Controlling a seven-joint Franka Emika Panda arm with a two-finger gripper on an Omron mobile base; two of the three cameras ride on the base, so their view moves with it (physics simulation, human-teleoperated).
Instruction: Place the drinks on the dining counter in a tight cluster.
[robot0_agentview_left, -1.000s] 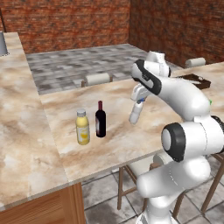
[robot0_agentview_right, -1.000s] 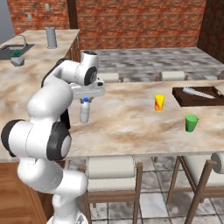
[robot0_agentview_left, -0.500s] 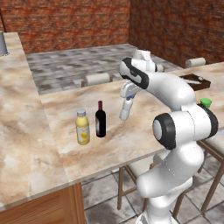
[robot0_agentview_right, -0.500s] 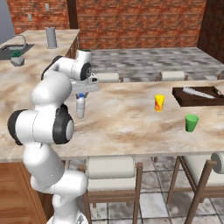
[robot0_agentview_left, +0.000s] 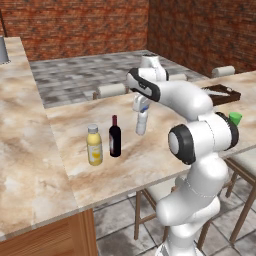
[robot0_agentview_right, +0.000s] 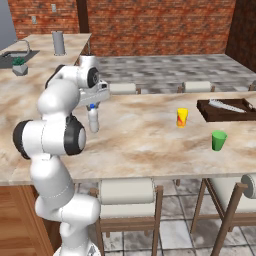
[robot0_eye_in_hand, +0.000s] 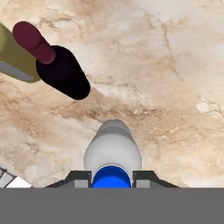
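Glossy white rounded arm (robot0_agentview_left: 187, 100), black joint rings.

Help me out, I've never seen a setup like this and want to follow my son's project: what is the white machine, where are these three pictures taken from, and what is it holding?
It's a white robot arm on a drivable base. Two pictures come from cameras on that base, behind the arm to its left and right; the third looks down from its hand. The gripper is shut on the small white bottle at its blue cap, carried over the dining counter. On the counter stand a wine bottle and a yellow juice bottle; farther along, a yellow cup, green cup and dark tray.
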